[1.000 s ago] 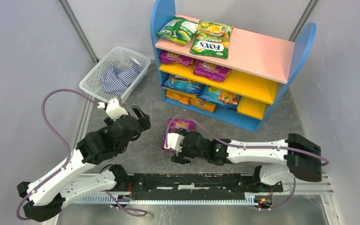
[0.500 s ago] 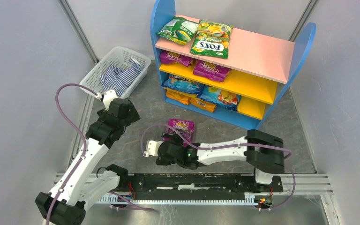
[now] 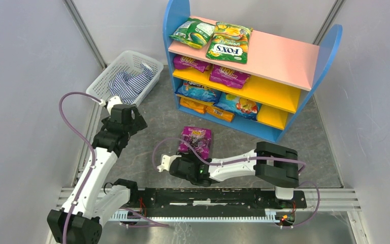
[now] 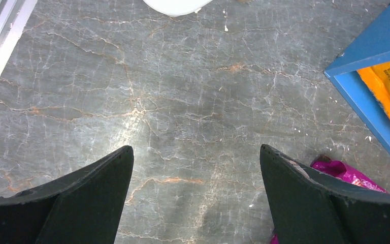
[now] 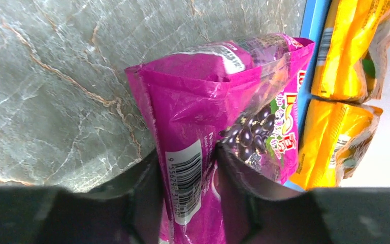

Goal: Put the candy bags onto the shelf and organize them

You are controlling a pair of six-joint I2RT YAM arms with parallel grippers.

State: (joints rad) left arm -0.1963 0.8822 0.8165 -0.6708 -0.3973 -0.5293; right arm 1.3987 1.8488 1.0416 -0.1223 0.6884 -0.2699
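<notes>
- Your right gripper [image 5: 188, 162] is clamped on the purple bag [image 5: 223, 101]. Both fingers press on its near end, with the barcode strip pinched between them.
- From above, that bag lies over the table [image 3: 157, 109], just near of the left half of the shelf [image 3: 284, 60] and apart from its blue base. You cannot tell whether it is off the surface.
- In the right wrist view the bag's far end points at the shelf's bottom tier, close to the orange bags [image 5: 343, 56] stored there.
- Your left gripper [image 4: 195, 152] is spread wide and holds nothing. Only bare table shows between its fingers.
- That gripper hangs left of the purple bag and near of the basket [image 3: 106, 84]. A magenta corner of the bag shows beside its right finger.
- The shelf stands at the far right of the table, turned at an angle.
- On its pink top board, at the left end, you have a green bag [image 3: 193, 33] with the FOX'S bag [image 3: 229, 43] touching it on the right.
- The yellow middle board carries two shelved purple bags [image 3: 228, 76], side by side at the left. The right part of that board is bare.
- The lower yellow board holds blue-printed bags [image 3: 198, 91] above the orange ones on the blue base.
- The basket at the far left holds a striped cloth [image 3: 129, 84].
</notes>
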